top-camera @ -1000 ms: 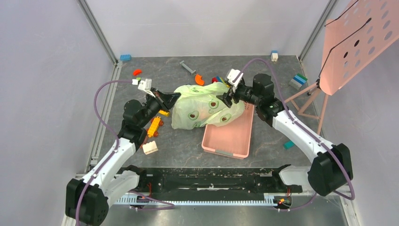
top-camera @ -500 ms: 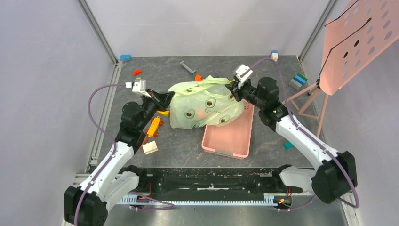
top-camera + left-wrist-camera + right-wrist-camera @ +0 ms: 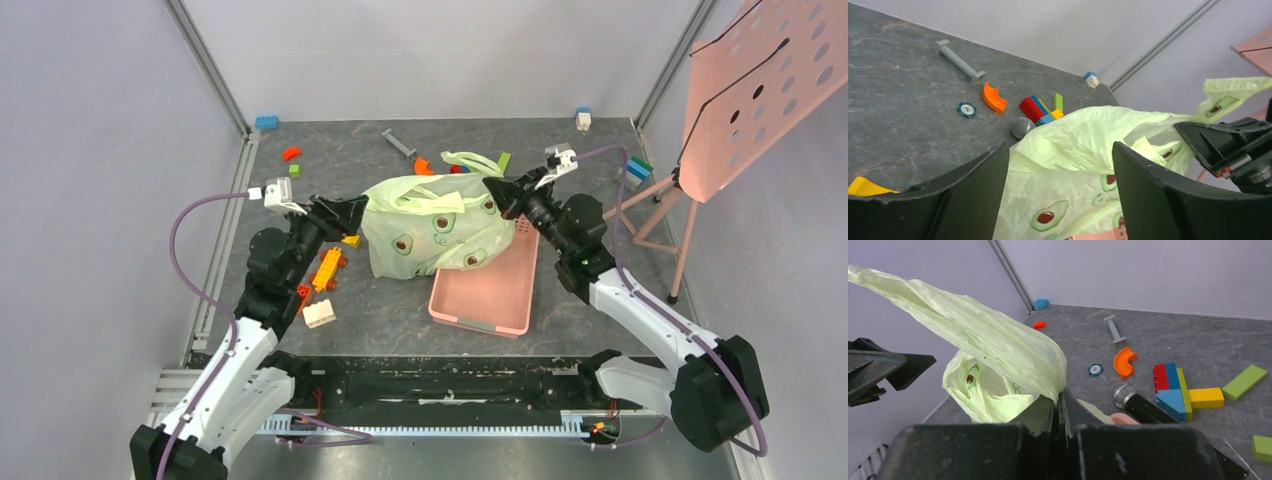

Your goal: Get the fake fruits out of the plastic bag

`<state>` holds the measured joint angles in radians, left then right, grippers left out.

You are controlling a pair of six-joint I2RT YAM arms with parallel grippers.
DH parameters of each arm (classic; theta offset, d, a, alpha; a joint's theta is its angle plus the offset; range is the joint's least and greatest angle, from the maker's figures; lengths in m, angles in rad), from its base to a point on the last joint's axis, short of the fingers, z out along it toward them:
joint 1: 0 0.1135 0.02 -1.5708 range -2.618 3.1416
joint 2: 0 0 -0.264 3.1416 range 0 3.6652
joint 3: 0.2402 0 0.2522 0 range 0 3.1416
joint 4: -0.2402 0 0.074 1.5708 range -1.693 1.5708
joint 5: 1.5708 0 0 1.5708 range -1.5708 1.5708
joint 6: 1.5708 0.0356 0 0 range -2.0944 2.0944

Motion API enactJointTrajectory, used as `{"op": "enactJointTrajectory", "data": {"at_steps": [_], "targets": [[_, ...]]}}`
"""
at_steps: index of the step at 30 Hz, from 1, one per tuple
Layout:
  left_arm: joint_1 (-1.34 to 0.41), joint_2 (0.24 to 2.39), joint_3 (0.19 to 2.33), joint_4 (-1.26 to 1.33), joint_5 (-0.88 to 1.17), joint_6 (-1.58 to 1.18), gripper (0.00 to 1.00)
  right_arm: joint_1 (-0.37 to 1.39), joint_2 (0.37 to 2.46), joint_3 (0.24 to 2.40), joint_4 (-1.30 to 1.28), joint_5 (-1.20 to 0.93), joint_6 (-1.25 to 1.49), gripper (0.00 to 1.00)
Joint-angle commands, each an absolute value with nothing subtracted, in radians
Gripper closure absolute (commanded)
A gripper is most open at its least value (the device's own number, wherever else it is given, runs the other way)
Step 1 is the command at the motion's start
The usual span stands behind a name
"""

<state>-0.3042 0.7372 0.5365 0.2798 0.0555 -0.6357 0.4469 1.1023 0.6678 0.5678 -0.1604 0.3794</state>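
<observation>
**Item 1, right claw** (image 3: 1060,399): I am pinching it tight on a fold of the plastic bag (image 3: 440,225), at the bag's upper right edge; the film is rising from between my fingers in a taut sheet toward the left of the wrist view.

**Item 2, left claw** (image 3: 1060,150): I am holding it wide, gripping nothing; its tips are pointing at the bag's left side, just beside the film; whether they are touching it I cannot tell.

**Item 3, plastic bag:** it is lying bunched in the middle of the desk (image 3: 330,150); its lower right part is resting over the far end of the pink basket (image 3: 490,295); a handle loop is sticking out behind it.

**Item 4, fake fruits:** none is showing plainly in any view; I am judging them to be inside the bag, not yet out.

**Item 5, loose things:** a microphone (image 3: 1021,127), toy blocks (image 3: 1040,106) and an orange curved piece (image 3: 994,97) are lying on the desk behind the bag.

**Step in hand:** by my judgement I am opening the bag, with one edge gripped and the other free.

**Next move:** it is calling for my left claw to close on the opposite edge so the mouth is spreading; the thin film is likely to slip or bunch, so a deep bite is needed.
</observation>
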Motion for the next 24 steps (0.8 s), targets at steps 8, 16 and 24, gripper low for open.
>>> {"op": "enactJointTrajectory", "data": {"at_steps": [8,16,24], "targets": [[-0.304,0.753,0.832,-0.088,0.271,-0.473,0.04,0.457,1.184,0.823,0.518,-0.169,0.376,1.00],[-0.323,0.787,1.004,-0.294,0.402,-0.084,0.00,0.464,1.230,0.934,0.384,-0.221,0.275,1.00],[-0.324,0.838,1.050,-0.346,0.484,0.266,0.00,0.462,1.253,0.994,0.317,-0.307,0.211,1.00]]}}
